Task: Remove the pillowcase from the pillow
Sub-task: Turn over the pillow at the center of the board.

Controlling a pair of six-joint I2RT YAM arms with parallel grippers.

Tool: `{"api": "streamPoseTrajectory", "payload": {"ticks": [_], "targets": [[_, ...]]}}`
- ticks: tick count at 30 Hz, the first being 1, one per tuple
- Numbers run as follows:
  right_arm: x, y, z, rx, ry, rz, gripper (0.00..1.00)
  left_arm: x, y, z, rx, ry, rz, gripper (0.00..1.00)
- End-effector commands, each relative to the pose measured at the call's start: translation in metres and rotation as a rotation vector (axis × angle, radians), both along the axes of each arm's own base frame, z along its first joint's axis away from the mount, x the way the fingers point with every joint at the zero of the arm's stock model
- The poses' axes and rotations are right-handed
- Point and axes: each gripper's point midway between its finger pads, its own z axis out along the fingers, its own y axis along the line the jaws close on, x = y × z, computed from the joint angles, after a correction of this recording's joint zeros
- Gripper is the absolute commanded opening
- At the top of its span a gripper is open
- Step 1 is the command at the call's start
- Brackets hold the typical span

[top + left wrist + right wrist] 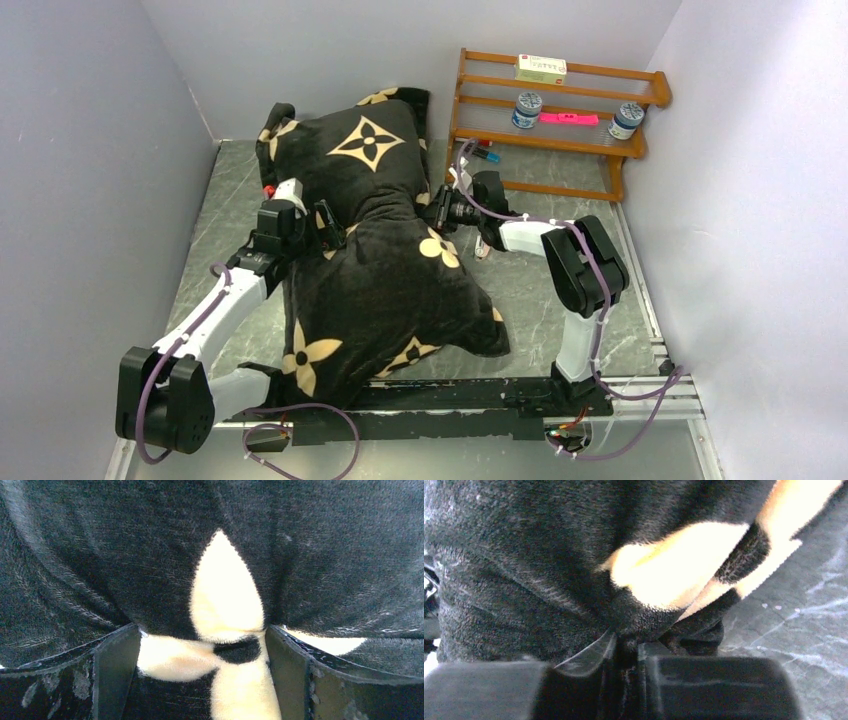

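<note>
Right gripper (626, 642) has its jaws squeezed nearly together on a fold of the pillowcase (385, 270) at its right edge, while the left gripper (202, 630) stands spread wide, pressed into the plush on the opposite side. That black flowered cover lies plump on the table (225, 195) between both arms.

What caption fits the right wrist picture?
Right gripper pinches a fold of the black, flower-printed pillowcase above the grey table.
</note>
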Motion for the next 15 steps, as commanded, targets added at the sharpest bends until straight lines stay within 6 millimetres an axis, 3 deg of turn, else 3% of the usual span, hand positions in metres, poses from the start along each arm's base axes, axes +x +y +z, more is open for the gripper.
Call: {"api": "streamPoseTrajectory", "payload": {"ticks": [1, 2, 9, 15], "targets": [[-0.048, 0.046, 0.076, 0.095, -0.178, 0.293, 0.04, -0.055, -0.006, -0.059, 0.036, 0.265, -0.104, 0.96], [-0.047, 0.045, 0.084, 0.083, -0.195, 0.291, 0.00, -0.054, -0.007, -0.056, 0.031, 0.258, -0.110, 0.97], [-0.050, 0.042, 0.155, 0.071, -0.361, 0.352, 0.00, -0.043, -0.016, -0.028, 0.002, 0.188, -0.135, 0.97], [-0.048, 0.037, 0.190, 0.006, -0.430, 0.360, 0.00, -0.030, -0.037, 0.003, -0.034, 0.111, -0.156, 0.97]]}}
